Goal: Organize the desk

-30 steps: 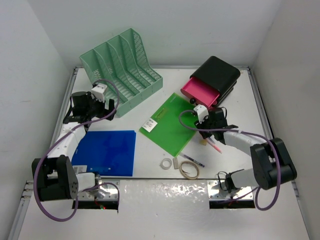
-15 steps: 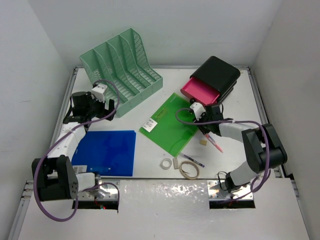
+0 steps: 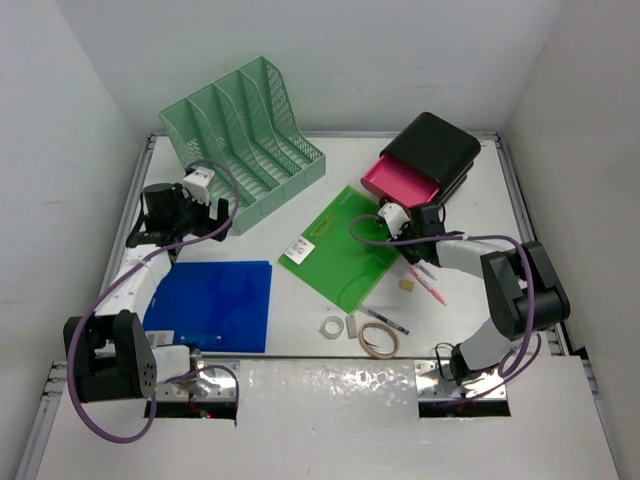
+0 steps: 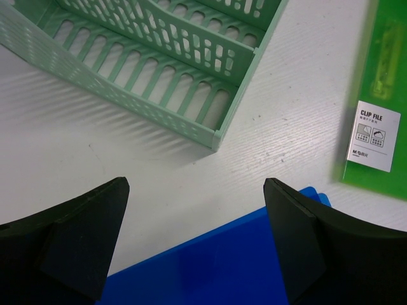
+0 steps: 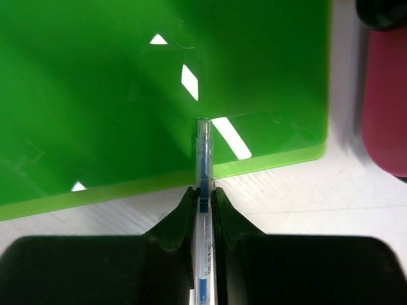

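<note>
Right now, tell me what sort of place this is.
Likely a staged office desk inside a white-walled robot test cell: a mint file rack, a blue folder, a green clip file, and a pen held in the right gripper.

I see the desk (image 3: pixel 345 165): a large white rectangular top, flat and level, with silver rails (image 3: pixel 350 133) on its edges and white walls (image 3: pixel 330 50) tight around it. The mint-green file rack (image 3: pixel 245 120) sits at its far-left corner; from there right and nearer, the surface is cluttered with loose stationery.
</note>
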Tool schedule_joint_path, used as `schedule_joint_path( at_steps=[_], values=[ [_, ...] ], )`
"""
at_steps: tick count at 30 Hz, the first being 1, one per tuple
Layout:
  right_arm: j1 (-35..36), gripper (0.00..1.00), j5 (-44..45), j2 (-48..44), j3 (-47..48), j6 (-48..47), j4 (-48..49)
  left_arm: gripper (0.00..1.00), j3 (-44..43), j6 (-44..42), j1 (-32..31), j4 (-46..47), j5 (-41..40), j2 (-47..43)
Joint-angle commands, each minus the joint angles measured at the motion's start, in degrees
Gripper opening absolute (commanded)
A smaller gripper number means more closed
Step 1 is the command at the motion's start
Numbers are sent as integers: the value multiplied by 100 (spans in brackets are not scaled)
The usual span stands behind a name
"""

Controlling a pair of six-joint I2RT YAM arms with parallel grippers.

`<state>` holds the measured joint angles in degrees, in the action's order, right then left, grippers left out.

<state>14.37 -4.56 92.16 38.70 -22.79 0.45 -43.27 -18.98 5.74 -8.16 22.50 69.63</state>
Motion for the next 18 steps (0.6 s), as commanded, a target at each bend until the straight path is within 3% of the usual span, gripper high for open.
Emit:
schedule_joint_path(
  at_steps=[1,5,18],
  values=[
    [-13,5,350,101,85,-226,-80,85,-208,-9,15,148,17,-151],
    [74,0,640,4,68,-384,-80,86,-208,-9,15,148,35,-142],
    [900,0,1967,-1172,-354,-841,79,86,-209,9,15,140,61,-142]
  ],
)
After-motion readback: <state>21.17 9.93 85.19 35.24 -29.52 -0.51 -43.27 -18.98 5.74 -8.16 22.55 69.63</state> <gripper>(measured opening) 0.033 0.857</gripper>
